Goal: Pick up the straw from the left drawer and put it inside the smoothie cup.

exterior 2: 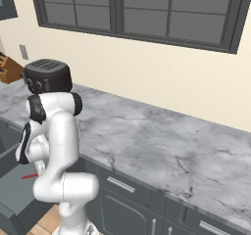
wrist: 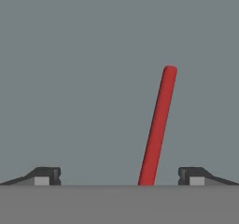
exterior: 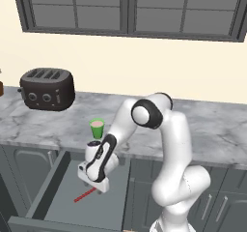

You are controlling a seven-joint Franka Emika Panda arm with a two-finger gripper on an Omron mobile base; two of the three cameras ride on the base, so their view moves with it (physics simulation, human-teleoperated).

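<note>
Pincer (wrist: 119, 176) is hanging low inside the left drawer (exterior: 50, 180) with jaws spread wide and empty; the straw (wrist: 158, 127) is lying flat on the drawer floor between the fingertips, nearer the right one, its length running crosswise to the closing line.

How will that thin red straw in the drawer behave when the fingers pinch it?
The straw looks round and very thin, so it may roll on the flat drawer floor if nudged. It's probably light. Lying straight, it seems stiff enough, though a hard squeeze might crush it.
</note>
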